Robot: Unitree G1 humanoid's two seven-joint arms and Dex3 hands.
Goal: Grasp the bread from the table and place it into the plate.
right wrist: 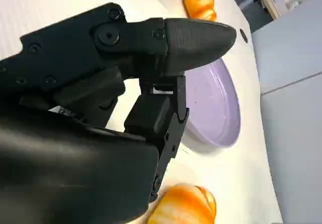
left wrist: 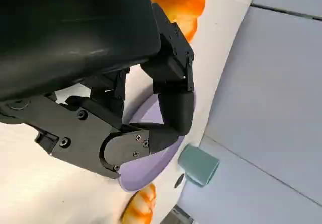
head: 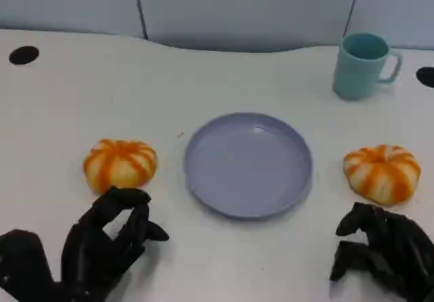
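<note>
Two orange-and-white striped bread rolls lie on the white table, one on each side of an empty lilac plate. The left bread sits just beyond my left hand, whose fingers are bent and apart, holding nothing. The right bread lies just beyond my right hand, which is also empty with loosely bent fingers. In the left wrist view my left hand stands before the near bread and the plate. In the right wrist view my right hand is beside the near bread and the plate.
A teal mug stands at the back right of the table, behind the plate, and appears as the mug in the left wrist view. Dark round holes mark the table at the far left and far right. A grey wall panel backs the table.
</note>
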